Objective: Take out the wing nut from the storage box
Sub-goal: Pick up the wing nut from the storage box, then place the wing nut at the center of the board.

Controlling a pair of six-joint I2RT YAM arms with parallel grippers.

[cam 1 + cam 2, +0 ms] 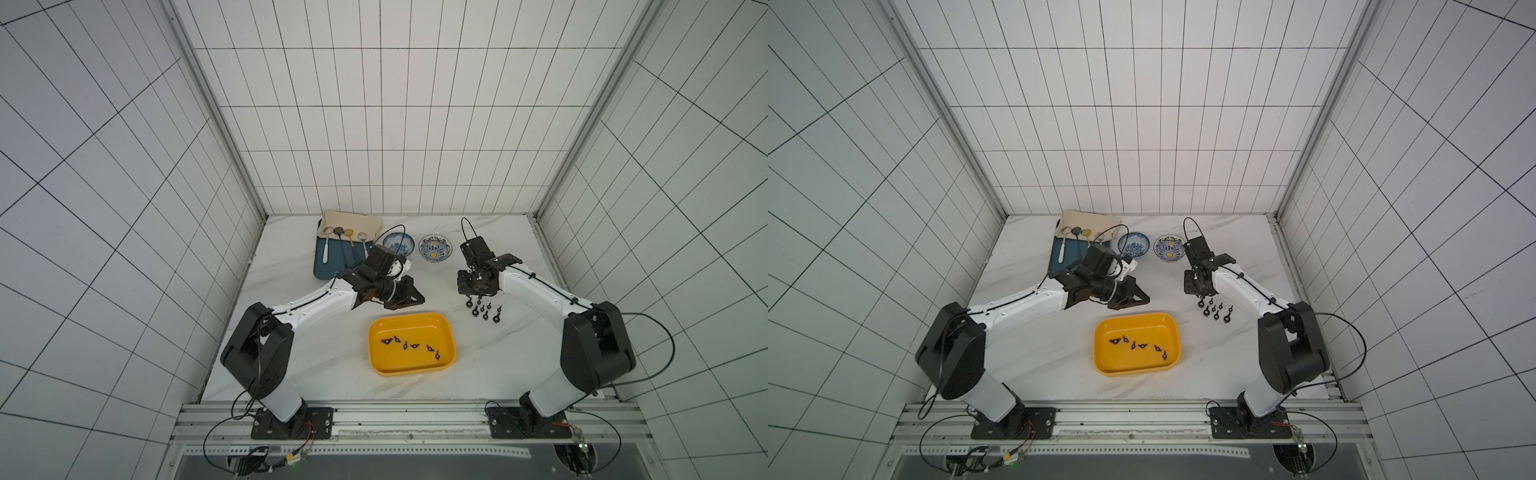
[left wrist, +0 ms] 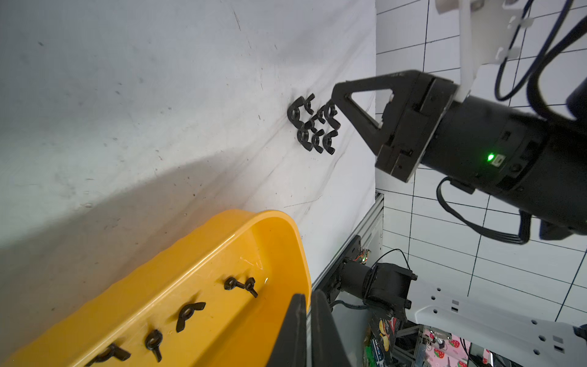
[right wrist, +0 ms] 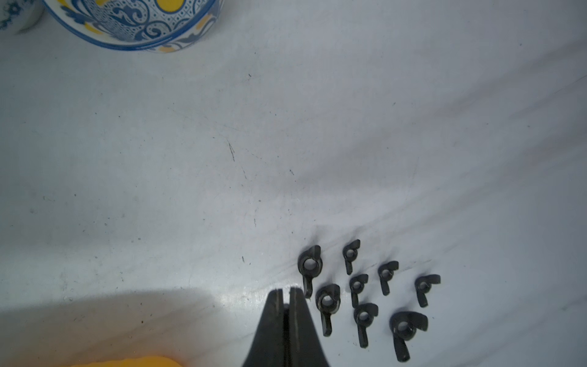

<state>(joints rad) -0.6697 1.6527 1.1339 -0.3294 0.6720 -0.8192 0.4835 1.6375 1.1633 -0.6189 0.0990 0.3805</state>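
Wing nut [image 1: 414, 345] in storage box [image 1: 415, 328]: probably light, hard, slippery; pinch across wings; left gripper [image 2: 308, 298] closed, empty; right gripper [image 3: 286, 291] closed on a wing nut.

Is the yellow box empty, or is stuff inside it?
Not empty. Six small black wing nuts lie on the floor of the shallow yellow plastic box.

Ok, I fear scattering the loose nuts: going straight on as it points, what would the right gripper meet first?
Probably bare table just beside the wing nuts; the right gripper points down there, but they lie close and depth is unclear.
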